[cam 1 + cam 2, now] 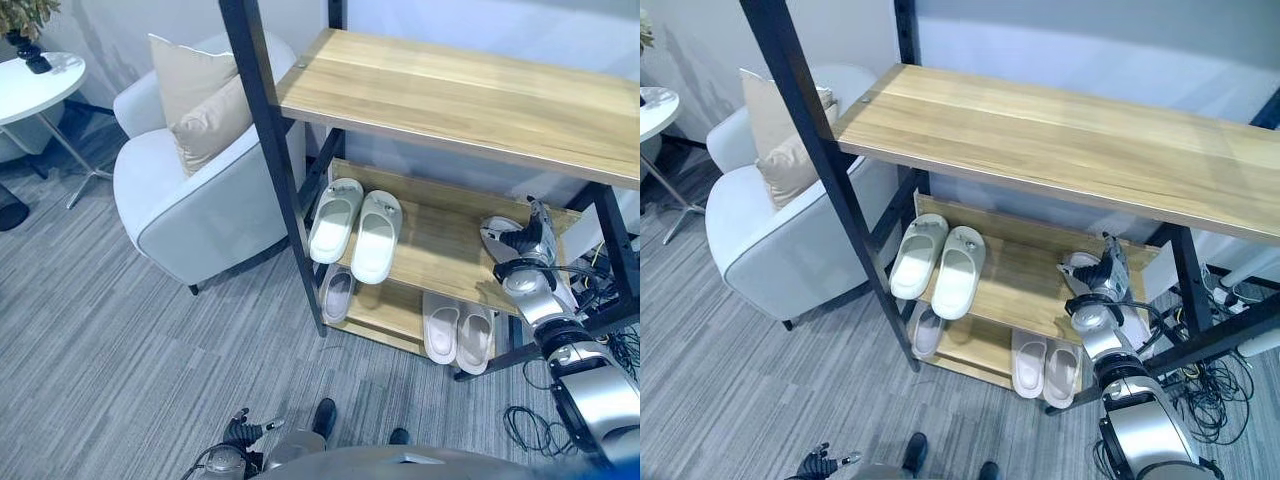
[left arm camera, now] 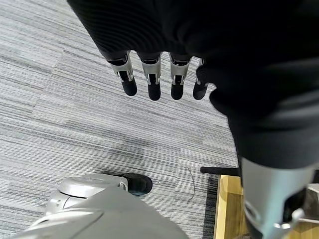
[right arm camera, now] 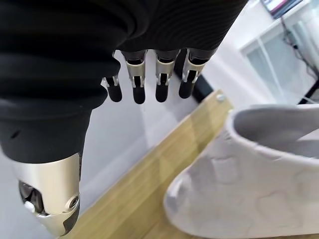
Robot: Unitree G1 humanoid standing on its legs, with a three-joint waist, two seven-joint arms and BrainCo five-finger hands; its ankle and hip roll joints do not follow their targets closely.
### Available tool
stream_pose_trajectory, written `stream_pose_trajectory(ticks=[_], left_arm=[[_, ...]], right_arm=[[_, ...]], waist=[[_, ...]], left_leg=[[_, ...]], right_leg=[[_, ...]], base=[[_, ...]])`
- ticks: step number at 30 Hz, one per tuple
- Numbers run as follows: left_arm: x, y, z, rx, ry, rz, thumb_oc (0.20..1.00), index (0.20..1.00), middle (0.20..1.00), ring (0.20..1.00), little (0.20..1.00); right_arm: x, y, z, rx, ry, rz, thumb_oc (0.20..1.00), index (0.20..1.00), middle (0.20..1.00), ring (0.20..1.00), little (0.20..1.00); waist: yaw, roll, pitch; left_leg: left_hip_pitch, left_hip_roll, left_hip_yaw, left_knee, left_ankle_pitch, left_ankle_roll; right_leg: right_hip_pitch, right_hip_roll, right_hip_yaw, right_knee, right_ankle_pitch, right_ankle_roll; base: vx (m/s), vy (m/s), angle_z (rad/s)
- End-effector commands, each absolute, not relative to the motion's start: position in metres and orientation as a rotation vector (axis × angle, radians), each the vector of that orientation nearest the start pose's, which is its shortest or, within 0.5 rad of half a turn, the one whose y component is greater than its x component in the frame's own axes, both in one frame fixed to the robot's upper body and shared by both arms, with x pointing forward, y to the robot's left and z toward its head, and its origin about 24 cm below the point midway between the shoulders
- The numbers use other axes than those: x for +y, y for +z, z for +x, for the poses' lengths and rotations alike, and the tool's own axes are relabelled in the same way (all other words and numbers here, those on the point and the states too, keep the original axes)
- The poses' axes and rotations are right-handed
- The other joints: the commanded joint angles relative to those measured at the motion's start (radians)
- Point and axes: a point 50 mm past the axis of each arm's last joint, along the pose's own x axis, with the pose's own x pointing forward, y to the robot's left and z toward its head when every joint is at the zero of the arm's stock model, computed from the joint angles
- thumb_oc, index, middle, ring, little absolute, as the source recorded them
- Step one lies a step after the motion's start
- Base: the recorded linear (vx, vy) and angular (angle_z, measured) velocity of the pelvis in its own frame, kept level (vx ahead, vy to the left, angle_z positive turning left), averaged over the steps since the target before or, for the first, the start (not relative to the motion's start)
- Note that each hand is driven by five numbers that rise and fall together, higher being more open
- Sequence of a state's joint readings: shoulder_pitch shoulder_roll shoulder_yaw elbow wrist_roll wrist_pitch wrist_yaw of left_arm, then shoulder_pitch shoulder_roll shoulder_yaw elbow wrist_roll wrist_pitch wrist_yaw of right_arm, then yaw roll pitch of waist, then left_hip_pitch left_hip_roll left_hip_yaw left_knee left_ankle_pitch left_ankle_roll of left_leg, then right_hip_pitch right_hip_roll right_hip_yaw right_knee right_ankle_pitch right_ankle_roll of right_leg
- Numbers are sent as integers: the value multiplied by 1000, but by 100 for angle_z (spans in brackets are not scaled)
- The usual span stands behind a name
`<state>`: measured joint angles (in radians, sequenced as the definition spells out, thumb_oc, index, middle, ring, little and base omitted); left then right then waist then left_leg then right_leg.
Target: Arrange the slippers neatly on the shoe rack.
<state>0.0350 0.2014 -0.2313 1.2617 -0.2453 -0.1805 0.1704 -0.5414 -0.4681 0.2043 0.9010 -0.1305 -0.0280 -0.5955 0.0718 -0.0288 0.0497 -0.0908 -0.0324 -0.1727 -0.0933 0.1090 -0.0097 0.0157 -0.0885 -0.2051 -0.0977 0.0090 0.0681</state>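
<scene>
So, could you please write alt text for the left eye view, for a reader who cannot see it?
The robot's right hand reaches a grey slipper at the right end of the wooden shoe rack's middle shelf, where a white pair already lies. More slippers sit on the bottom shelf; a white armchair stands left.

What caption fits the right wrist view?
Right hand, fingers straight, beside a grey slipper on the wooden shelf.

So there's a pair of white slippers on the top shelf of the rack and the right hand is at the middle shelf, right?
Not quite: the left eye view shows the top shelf bare. The white slipper pair lies on the middle shelf, where the right hand is.
</scene>
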Motion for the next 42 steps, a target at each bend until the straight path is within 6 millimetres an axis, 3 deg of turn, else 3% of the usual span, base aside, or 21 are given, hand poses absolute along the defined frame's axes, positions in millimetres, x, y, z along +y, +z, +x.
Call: stream_pose_trajectory(ticks=[1,5,12,21,29,34,42], left_arm=[[213,-164,93,1115,225,189,1000,1000,1000,1000,1000],[213,-163,96,1106,241,182,1000,1000,1000,1000,1000],[211,-163,97,1112,252,180,1000,1000,1000,1000,1000],[204,-164,101,1111,269,155,1000,1000,1000,1000,1000],[201,-164,105,1111,275,146,1000,1000,1000,1000,1000],[198,-165,103,1126,270,146,1000,1000,1000,1000,1000],[202,-165,99,1139,262,170,1000,1000,1000,1000,1000]], right_arm=[[-276,66,334,31,-626,-761,1000,1000,1000,1000,1000],[-272,40,316,92,-607,-765,1000,1000,1000,1000,1000],[-272,14,294,164,-625,-725,1000,1000,1000,1000,1000],[-233,2,293,165,-492,-559,1000,1000,1000,1000,1000],[-202,0,297,152,-372,-436,1000,1000,1000,1000,1000],[-185,10,304,110,-312,-367,1000,1000,1000,1000,1000],[-178,29,307,12,-249,-275,1000,1000,1000,1000,1000]], waist=[[18,-8,15],[0,2,8],[-16,5,1],[-31,4,-5],[-34,1,-8],[-32,-1,-8],[-32,0,-8]], left_leg=[[71,8,-7,6,-143,-21],[80,8,1,6,-149,-18],[91,7,13,6,-155,-16],[99,7,28,6,-158,-13],[102,10,35,6,-157,-14],[100,9,40,6,-155,-13],[103,11,43,6,-153,-15]], right_leg=[[38,-50,8,10,-23,65],[42,-52,17,10,-24,63],[49,-52,26,10,-25,63],[49,-53,36,10,-23,62],[50,-54,37,10,-22,61],[45,-53,42,10,-18,61],[48,-53,42,10,-18,58]], base=[[0,0,0],[-1,3,-5],[0,0,-7],[-13,7,-7],[0,0,0],[0,0,0],[0,0,0]])
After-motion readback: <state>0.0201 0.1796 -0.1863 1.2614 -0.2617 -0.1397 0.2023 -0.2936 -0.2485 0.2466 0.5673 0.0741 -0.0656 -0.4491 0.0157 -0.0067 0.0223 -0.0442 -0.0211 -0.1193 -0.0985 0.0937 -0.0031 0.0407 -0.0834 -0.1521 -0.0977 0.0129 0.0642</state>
